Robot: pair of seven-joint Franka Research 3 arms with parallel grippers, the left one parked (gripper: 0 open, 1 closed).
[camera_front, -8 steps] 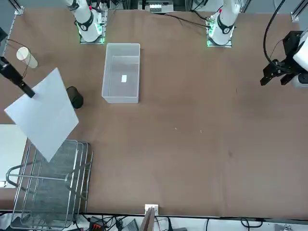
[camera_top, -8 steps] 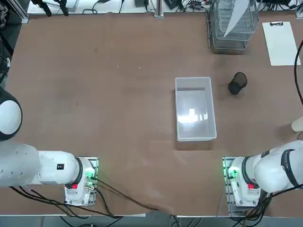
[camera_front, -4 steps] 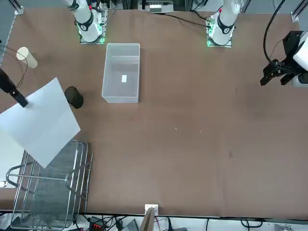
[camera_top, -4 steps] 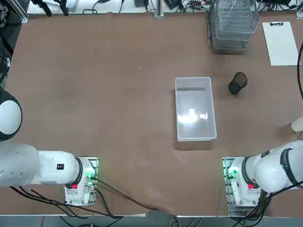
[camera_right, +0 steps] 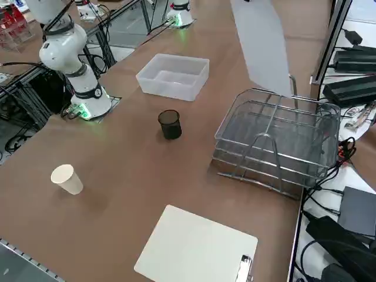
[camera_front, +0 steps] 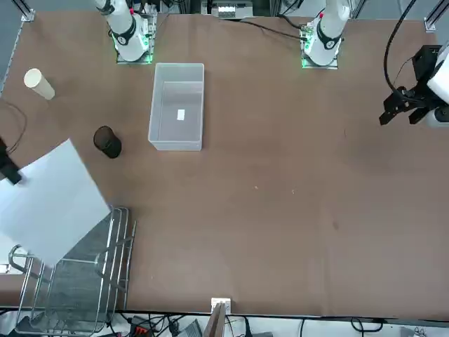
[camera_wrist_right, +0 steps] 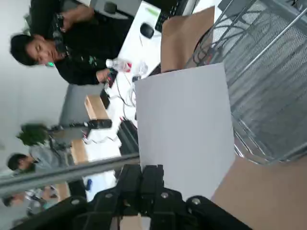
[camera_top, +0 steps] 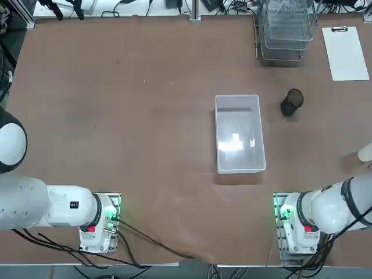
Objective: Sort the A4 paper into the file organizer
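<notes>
Brown table (camera_front: pixel 280 175), right gripper (camera_wrist_right: pixel 141 178) off its edge pinching the paper (camera_front: pixel 49 200) by an edge, sheet hanging over the organizer (camera_front: pixel 70 281).

— What's around my rig right now?

— I see a brown worktop (camera_top: pixel 145 116) running nearly edge to edge. Past its far edge, cables (camera_top: pixel 226 6) and black gear lie in a tangle. From my right side camera, a metal frame post (camera_right: pixel 331 32) stands by the worktop's edge, with black power bricks (camera_right: pixel 352 88) and more cables beyond it.

— Anyone in the room?

— Yes. My wrist camera catches a person (camera_wrist_right: pixel 72 52) in dark clothes at a white desk (camera_wrist_right: pixel 136 36) with a water bottle (camera_wrist_right: pixel 119 64) and a mouse (camera_wrist_right: pixel 147 30). A second person (camera_wrist_right: pixel 29 160) sits further off, beside a potted plant (camera_wrist_right: pixel 32 134) against a pale wall (camera_wrist_right: pixel 19 96).
</notes>
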